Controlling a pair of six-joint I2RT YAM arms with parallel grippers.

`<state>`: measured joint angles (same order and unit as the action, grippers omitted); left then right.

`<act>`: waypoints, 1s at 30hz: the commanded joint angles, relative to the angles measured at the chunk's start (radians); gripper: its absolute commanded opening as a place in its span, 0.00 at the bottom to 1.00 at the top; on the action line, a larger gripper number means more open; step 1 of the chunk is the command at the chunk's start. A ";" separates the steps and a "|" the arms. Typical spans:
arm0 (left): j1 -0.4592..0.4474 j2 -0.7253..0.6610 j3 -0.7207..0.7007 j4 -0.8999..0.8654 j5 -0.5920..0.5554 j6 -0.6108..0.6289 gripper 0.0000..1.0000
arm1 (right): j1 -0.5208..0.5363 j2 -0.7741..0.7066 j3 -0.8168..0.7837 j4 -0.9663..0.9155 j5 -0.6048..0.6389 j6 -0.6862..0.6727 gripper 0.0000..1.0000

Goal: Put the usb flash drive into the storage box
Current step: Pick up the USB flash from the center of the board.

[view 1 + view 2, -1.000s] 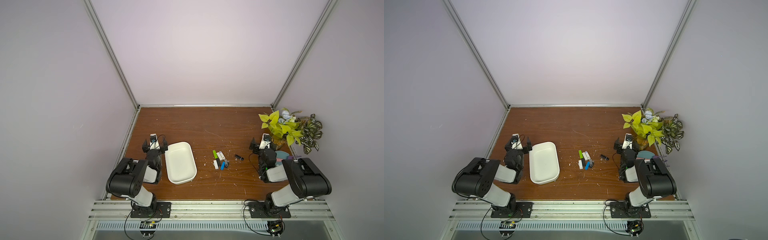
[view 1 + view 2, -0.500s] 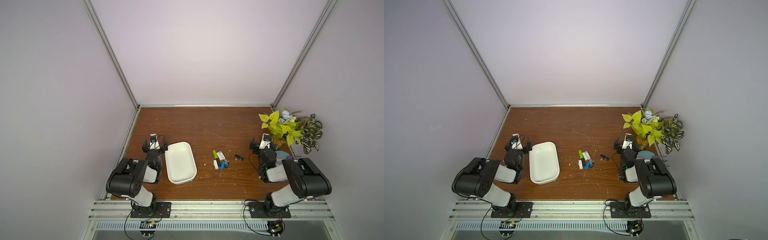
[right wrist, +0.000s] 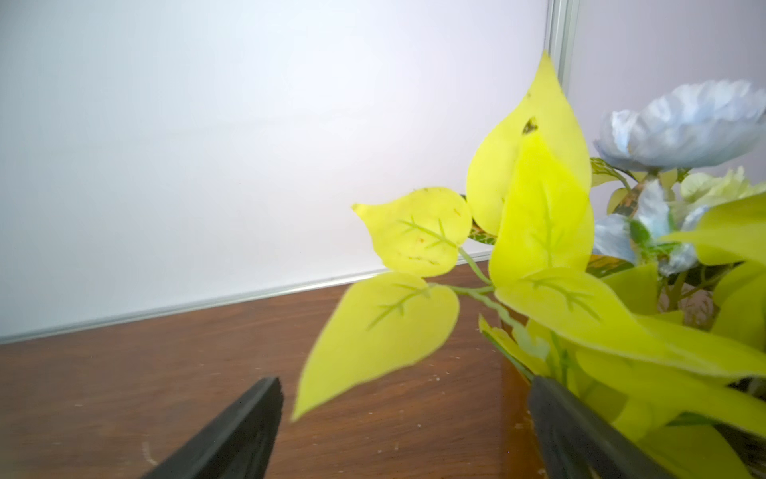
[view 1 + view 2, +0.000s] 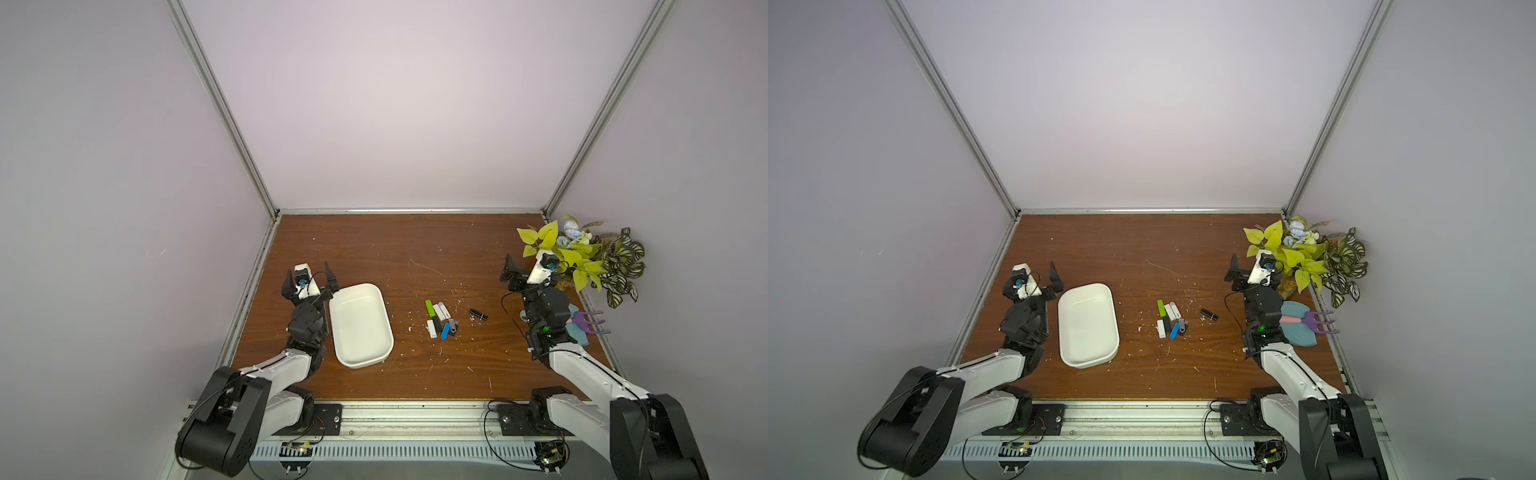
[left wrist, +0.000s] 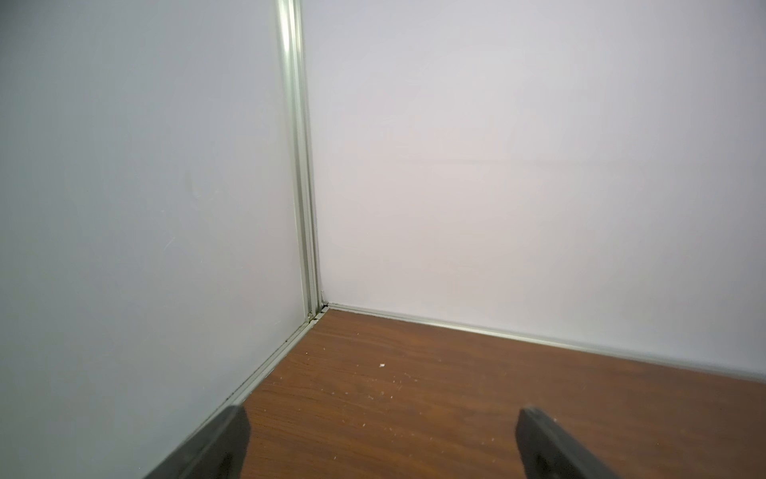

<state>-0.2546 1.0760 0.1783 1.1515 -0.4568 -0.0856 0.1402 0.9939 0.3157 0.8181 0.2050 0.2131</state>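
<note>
USB flash drives [image 4: 440, 322] are not yet in any grip. The left fingers [image 5: 551, 446] stand wide apart and empty, just beside the storage box [image 4: 360, 328] on its side away from the drives, aimed at a bare corner. The right fingers [image 3: 232, 431] are spread and empty too, well apart from the box on its far side, with yellow leaves of a plant [image 4: 582, 257] hanging between them. The box holds nothing. The drives lie clustered on the worktop [image 4: 395, 249], near the box, between it and the right arm; a black stick [image 4: 478, 314] lies alone, farther from the box. I judge the step to be the first reach. The right arm must back out of the leaves and descend on one drive — the clustered ones touch, so the lone stick looks easier. A teal and purple item [image 4: 582, 328], beyond that arm from the box, seems clear of the path.
</note>
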 commanded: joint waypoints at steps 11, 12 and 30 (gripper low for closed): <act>-0.015 0.112 0.603 -1.297 0.578 -0.493 0.88 | 0.037 -0.076 0.237 -0.820 -0.467 0.144 0.82; -0.022 0.126 0.638 -1.351 0.606 -0.491 0.89 | 0.045 -0.048 0.249 -0.850 -0.470 0.138 0.82; -0.048 -0.204 0.537 -1.577 0.545 -0.338 0.98 | 0.126 0.420 0.421 -0.944 -0.288 0.075 0.69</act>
<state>-0.3283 0.8585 0.7074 -0.4122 0.0856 -0.4553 0.2623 1.3861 0.7059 -0.1207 -0.1047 0.2958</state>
